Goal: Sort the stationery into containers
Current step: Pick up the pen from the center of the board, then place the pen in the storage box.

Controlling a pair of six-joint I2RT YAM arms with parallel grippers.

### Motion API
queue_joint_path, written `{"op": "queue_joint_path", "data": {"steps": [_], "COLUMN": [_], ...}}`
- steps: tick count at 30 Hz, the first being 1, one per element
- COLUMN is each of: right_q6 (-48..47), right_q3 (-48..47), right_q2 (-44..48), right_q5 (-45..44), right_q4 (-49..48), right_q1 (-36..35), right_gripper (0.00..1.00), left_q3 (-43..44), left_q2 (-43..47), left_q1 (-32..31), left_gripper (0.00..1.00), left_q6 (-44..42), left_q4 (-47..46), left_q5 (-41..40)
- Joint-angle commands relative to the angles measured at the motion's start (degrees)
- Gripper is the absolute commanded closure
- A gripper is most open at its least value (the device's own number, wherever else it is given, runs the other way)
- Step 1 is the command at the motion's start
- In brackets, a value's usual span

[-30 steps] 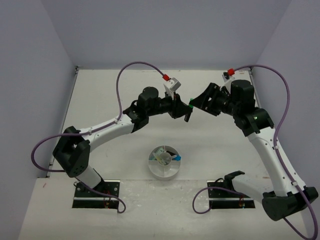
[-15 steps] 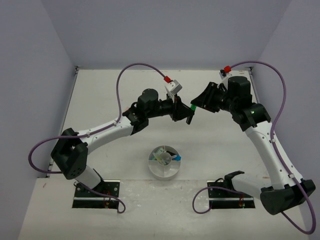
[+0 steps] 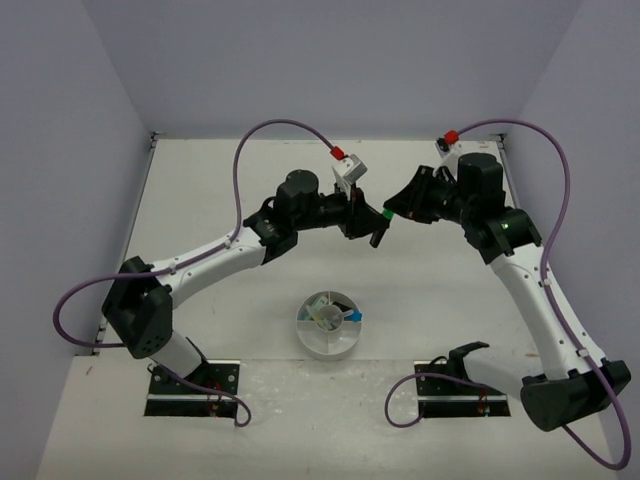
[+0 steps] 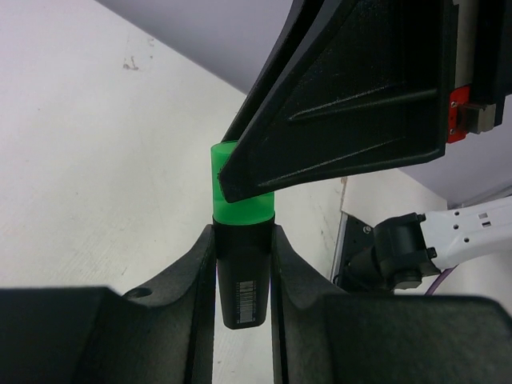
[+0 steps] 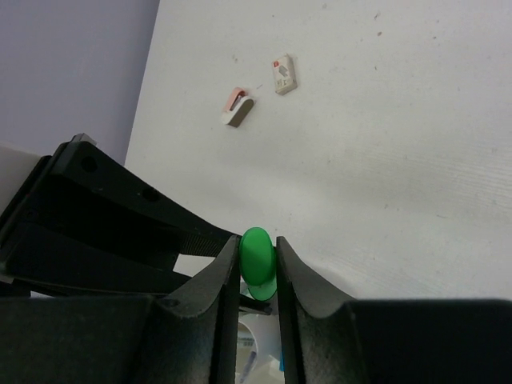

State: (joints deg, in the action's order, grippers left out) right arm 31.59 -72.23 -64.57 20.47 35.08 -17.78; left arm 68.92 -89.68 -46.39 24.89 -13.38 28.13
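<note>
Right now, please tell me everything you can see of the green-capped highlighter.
The highlighter is stubby and looks like plastic: a black body with a barcode label and a bright green cap. It is held in the air above the table. The left gripper clamps its body; the right gripper pinches its cap. Nothing else touches it.

The highlighter (image 4: 242, 276) is smooth plastic, its green cap (image 4: 238, 192) semi-gloss — the left gripper (image 4: 242, 234) matt black plastic — the table (image 5: 416, 144) matt white.

Left claw (image 4: 242, 234) grips black highlighter (image 4: 242, 282); right claw (image 4: 234, 178) overlaps its green cap (image 4: 240, 213).
</note>
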Motion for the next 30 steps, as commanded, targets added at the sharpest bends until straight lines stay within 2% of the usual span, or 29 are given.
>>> {"op": "queue_joint_path", "data": {"steps": [1,3,4,8,10,12,15,17,19,21,24,30], "right_q6": [-1.42,-0.02,0.79,5.99,9.87,12.76,17.03,18.3,19.41,19.94,20.33,18.95], "right_q3": [2.19,3.01,3.96,13.35,21.2,26.69,34.95,37.75,40.64,42.3,43.57,43.75], "right_q2": [2.47,4.08,5.11,13.45,18.14,21.14,26.87,28.23,31.23,31.99,31.95,27.05], "right_q5": [0.02,-2.39,-4.01,-9.29,-8.44,-8.51,-14.54,-18.9,-27.25,-30.69,-34.34,-33.21], "right_q4": [-2.62,-3.69,-4.48,-12.22,-16.9,-22.73,-29.69,-32.1,-35.21,-36.74,-38.25,-39.39], "right_q1": [-0.41,-0.41,-0.41,-0.41,-0.62,-1.78,-7.74,-12.45,-17.95,-20.5,-22.04,-25.28], "right_gripper": [1.0,1.0,1.0,1.0,1.0,1.0,1.0,1.0,1.0,1.0,1.0,1.0], "left_q3": [6.81,7.08,7.16,8.58,9.84,10.27,6.79,5.73,3.52,3.22,2.98,3.5], "left_q2": [2.95,3.92,4.45,10.53,12.49,14.77,19.64,20.89,22.08,22.1,22.01,22.01], "left_q1": [-0.28,-0.21,-0.19,-0.02,0.65,2.37,7.51,8.71,11.48,11.76,11.85,11.85], "left_gripper": [0.58,0.09,0.0,0.0,0.0,0.0,0.0,0.0,0.0,0.0,0.0,0.0], "left_q6": [-0.98,-2.07,-2.67,-2.93,1.95,6.5,9.12,9.11,9.04,9.12,9.21,8.6], "left_q4": [-0.45,3.65,5.85,22.03,29.59,39.43,42.99,43.1,43.66,44.06,44.05,44.58], "left_q5": [2.08,-1.15,-3.08,-24.87,-41.81,-49.85,-50.47,-48.6,-46.89,-45.93,-43.95,-42.64]}}
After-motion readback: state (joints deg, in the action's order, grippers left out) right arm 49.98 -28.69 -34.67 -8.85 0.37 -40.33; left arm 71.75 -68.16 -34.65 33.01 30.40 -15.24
